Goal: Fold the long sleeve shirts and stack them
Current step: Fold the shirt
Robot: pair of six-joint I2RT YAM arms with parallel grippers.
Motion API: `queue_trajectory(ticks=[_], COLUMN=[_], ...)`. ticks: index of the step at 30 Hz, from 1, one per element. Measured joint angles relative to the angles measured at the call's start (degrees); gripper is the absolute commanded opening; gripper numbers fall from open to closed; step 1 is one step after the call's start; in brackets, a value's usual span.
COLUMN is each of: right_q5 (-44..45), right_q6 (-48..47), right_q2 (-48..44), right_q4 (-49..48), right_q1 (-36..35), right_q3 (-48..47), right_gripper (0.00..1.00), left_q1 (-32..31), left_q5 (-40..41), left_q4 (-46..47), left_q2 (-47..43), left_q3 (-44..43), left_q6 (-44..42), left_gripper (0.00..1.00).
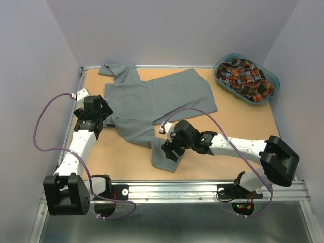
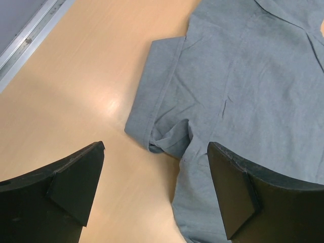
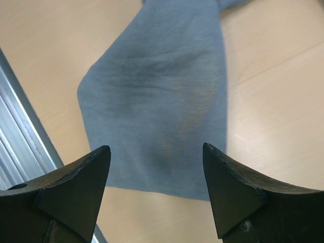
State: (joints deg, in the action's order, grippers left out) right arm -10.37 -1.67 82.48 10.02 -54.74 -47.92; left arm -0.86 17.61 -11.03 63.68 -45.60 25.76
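The grey long sleeve shirt (image 1: 162,96) lies spread across the middle of the wooden table, with one sleeve (image 1: 164,157) trailing toward the front edge. The plaid long sleeve shirt (image 1: 244,76) is bunched in the teal basket. My left gripper (image 1: 105,114) hovers open over the grey shirt's left edge. In the left wrist view a folded corner of the grey shirt (image 2: 243,86) lies below the left gripper (image 2: 157,174), ungripped. My right gripper (image 1: 169,150) is open above the sleeve end (image 3: 162,111), with nothing held by the right gripper (image 3: 154,177).
The teal oval basket (image 1: 272,77) stands at the back right corner. A metal rail (image 1: 202,188) runs along the table's front edge, also close by as the rail (image 3: 20,131) in the right wrist view. Purple cables loop over both arms. Grey walls enclose the table.
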Motion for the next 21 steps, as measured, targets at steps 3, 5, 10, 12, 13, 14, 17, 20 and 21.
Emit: queue_trajectory(ticks=[3,5,10,12,13,14,17,20,21], right_q5=[0.31,0.85,3.34,4.5,5.01,5.81,6.58,6.86,6.97], right_q6=[-0.37,-0.57,-1.33,-1.88,-2.1,-2.4,-2.78,-3.08,-2.97], right_q2=[1.95,3.54,7.76,8.57,8.68,8.85,9.2,9.62,9.6], right_q4=[0.7,1.42,2.67,2.58,2.58,2.49,2.4,2.43,2.56], right_q1=[-2.25,-3.34,-5.01,-5.46,-5.73,-6.05,-6.71,-7.63,-7.91], right_q3=[0.0,0.0,0.0,-0.13,-0.13,-0.15,-0.37,-0.81,-0.87], right_gripper=[0.78,0.78,0.72,0.67,0.56,0.5,0.19,0.01,0.01], left_q1=[0.0,0.0,0.0,0.0,0.0,0.0,0.0,0.0,0.0], left_q5=[0.55,0.68,0.94,0.96,0.96,0.96,0.92,0.9,0.87], left_q4=[0.04,0.04,0.04,0.04,0.04,0.04,0.04,0.04,0.04], left_q2=[-0.02,-0.02,-0.02,-0.04,-0.04,-0.04,-0.04,-0.04,-0.04], left_q3=[0.09,0.09,0.11,0.11,0.11,0.11,0.11,0.11,0.11], left_q6=[-0.17,-0.24,-0.26,-0.26,-0.26,-0.26,-0.26,-0.26,-0.24], left_gripper=[0.95,0.95,0.95,0.95,0.95,0.95,0.95,0.95,0.95])
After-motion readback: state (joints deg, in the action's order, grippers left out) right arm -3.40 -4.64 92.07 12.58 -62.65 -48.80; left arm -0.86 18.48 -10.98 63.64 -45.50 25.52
